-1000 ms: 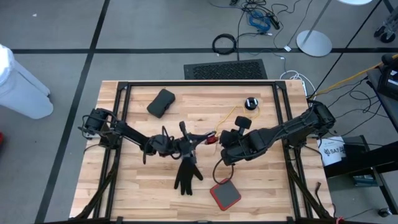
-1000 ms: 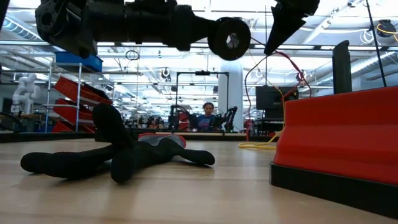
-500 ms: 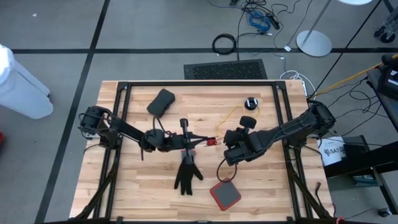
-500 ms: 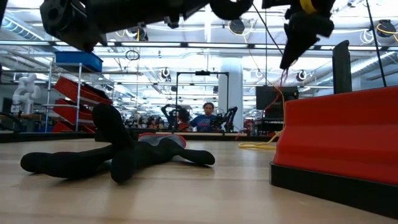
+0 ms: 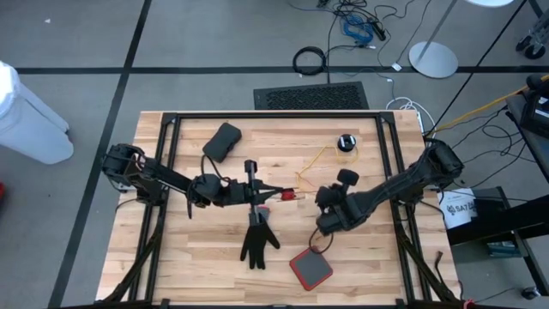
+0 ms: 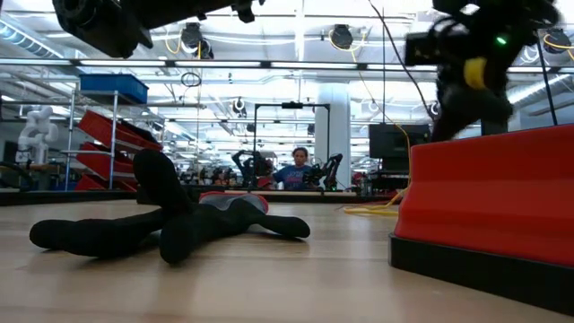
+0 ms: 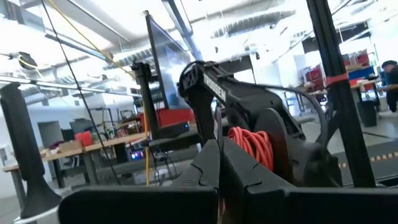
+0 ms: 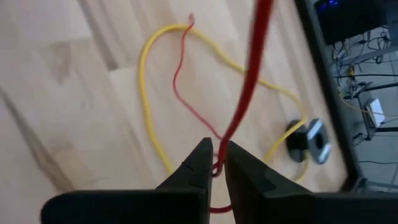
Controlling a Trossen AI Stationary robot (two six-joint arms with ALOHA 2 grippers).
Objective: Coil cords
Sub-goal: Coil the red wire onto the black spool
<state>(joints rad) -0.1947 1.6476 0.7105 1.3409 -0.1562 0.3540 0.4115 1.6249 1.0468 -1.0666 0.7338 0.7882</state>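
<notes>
Right pincer (image 8: 215,163) now sits back from the black puck (image 5: 346,142), toward the red pad (image 5: 310,268), fingers nipped on a thin red strand. Since a second ago my arm has drawn away from the puck. Yellow cord (image 8: 147,106) lies loose on the desk (image 5: 189,257) beside the puck, uncoiled. Left pincer (image 5: 276,196), well left of the puck, is closed on the coiled bundle of red cord.

The yellow cord (image 8: 147,93) lies uncoiled on the wood ahead of my right gripper (image 8: 214,163), in a loose open loop ending at a small black puck (image 8: 305,142) farther off. A thin red strand (image 8: 249,81) runs between my nearly closed fingers, pulled taut upward; a second red stretch (image 8: 186,93) wanders inside the yellow loop.
</notes>
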